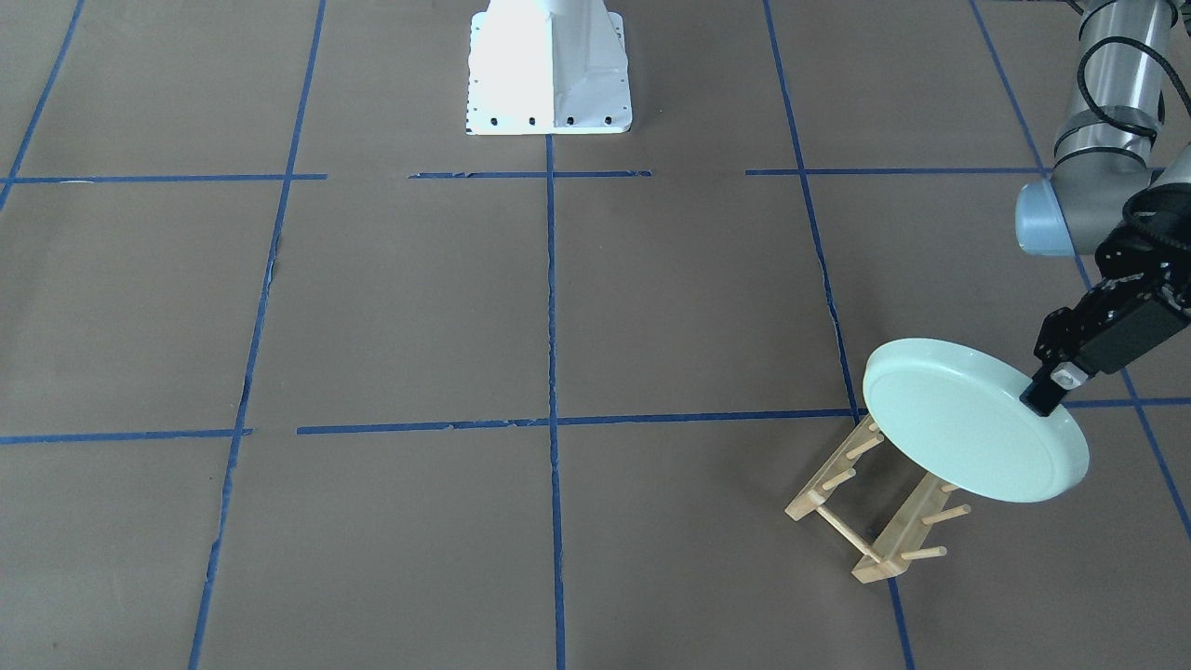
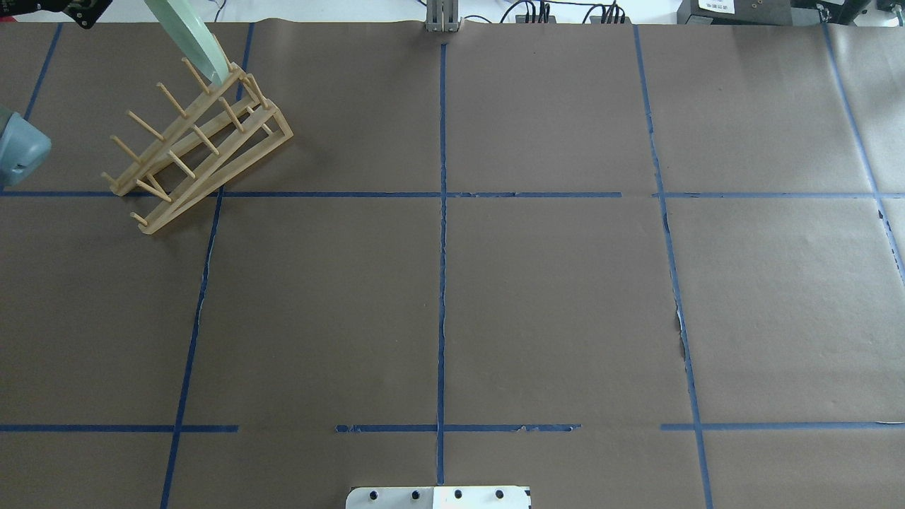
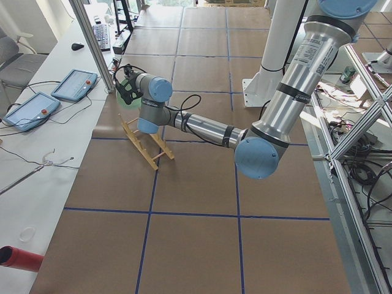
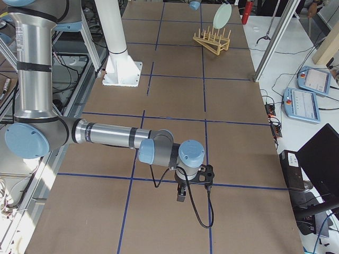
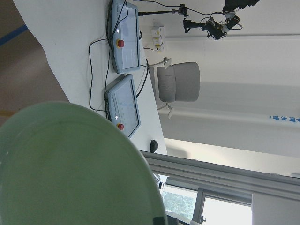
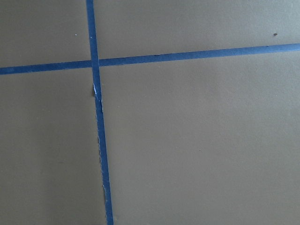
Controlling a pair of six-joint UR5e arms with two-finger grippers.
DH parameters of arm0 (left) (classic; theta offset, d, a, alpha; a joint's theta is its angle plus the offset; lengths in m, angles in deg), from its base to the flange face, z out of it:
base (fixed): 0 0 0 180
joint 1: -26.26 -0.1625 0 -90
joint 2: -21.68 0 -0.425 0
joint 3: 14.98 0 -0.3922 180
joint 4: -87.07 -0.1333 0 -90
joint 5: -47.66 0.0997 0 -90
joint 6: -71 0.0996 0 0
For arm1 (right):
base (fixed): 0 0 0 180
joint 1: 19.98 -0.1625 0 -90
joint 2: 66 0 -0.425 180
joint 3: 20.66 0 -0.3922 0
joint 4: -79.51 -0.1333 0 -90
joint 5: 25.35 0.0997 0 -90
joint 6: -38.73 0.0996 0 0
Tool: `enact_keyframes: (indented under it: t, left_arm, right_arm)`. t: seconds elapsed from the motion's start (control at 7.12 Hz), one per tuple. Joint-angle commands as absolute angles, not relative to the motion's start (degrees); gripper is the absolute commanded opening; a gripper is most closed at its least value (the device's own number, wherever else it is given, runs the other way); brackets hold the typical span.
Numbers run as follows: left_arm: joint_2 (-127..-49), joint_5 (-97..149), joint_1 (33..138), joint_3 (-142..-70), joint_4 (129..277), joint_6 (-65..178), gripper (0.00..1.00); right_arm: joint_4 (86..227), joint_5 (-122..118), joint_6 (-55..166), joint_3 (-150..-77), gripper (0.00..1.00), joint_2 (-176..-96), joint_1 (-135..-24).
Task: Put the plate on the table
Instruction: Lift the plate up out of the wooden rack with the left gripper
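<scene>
The pale mint-green plate (image 1: 972,419) hangs tilted on edge over the far end of the wooden peg rack (image 1: 870,507). My left gripper (image 1: 1047,395) is shut on the plate's rim from the outer side. In the overhead view only a strip of the plate (image 2: 187,32) shows, above the rack (image 2: 198,134). The plate fills the lower left of the left wrist view (image 5: 70,164). In the right-side view the plate (image 4: 222,16) sits above the rack's pegs (image 4: 212,41). My right gripper (image 4: 181,193) hovers low over the brown table (image 1: 651,307); I cannot tell whether it is open or shut.
The white metal base (image 1: 549,70) stands at the robot's edge of the table. My left arm's wrist (image 1: 1051,219) hangs beside the rack. Two teach pendants (image 3: 73,86) lie on the white bench past the table's far edge. The right wrist view shows crossed blue tape lines (image 6: 93,63).
</scene>
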State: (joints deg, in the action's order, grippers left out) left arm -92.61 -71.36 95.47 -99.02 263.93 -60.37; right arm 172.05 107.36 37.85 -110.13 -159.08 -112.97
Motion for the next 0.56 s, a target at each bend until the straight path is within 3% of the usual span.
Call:
enact_keyframes:
  t: [0.0, 0.42]
  left_arm:
    - [-92.5, -72.9, 95.8, -112.3, 245.7, -51.8, 0.00]
    - [-95.0, -72.4, 93.9, -121.8, 226.3, -45.1, 0.00]
  right_arm:
    - [172.1, 107.4, 37.9, -110.1, 1.00, -159.1, -113.0]
    - [172.1, 107.4, 37.9, -110.1, 1.00, -159.1, -113.0]
